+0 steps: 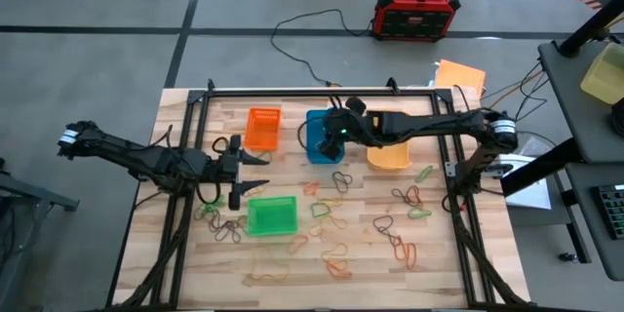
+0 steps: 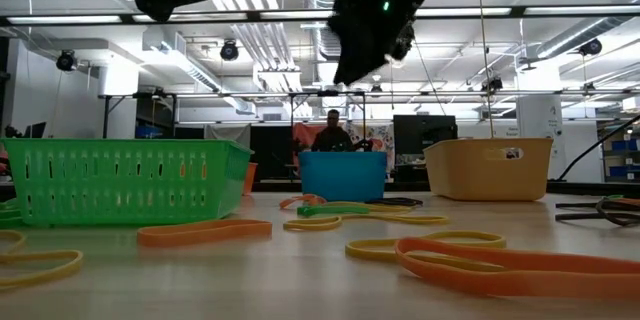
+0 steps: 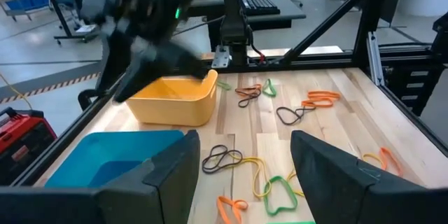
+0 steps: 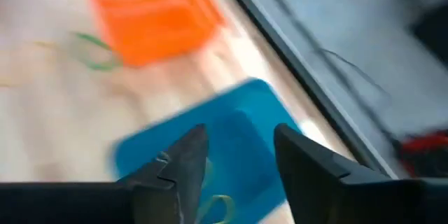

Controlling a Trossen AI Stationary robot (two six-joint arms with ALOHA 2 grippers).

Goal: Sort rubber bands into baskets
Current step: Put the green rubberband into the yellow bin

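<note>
- rubber bands [image 1: 336, 222] lie scattered loose across the middle and near half of the wooden table [image 1: 439, 273], in orange, green, yellow and dark colours; a few sit by the right edge [image 1: 421, 173] and a small cluster by the left edge [image 1: 222, 224].
- the orange basket [image 1: 262, 127], blue basket [image 1: 322, 136] and yellow-orange basket [image 1: 388, 154] stand in a row along the far side of the table; the green basket [image 1: 271, 215] stands apart, nearer the front, left of centre.
- the right gripper [image 4: 234, 164] hangs above the blue basket, its fingers spread apart with nothing clamped between them; in the right wrist view a yellow-green band [image 4: 213, 206] shows just under the fingers, over the blue basket.
- the left gripper [image 1: 252, 173] waits over the left part of the table, between the orange and green baskets, fingers wide apart and empty.
- a black metal frame [image 1: 292, 91] runs round the table edges.
- a red-and-black box [image 1: 417, 10] with black cables sits on the floor beyond the far edge.
- in the low view a person [image 2: 331, 132] shows in the room behind the blue basket.
</note>
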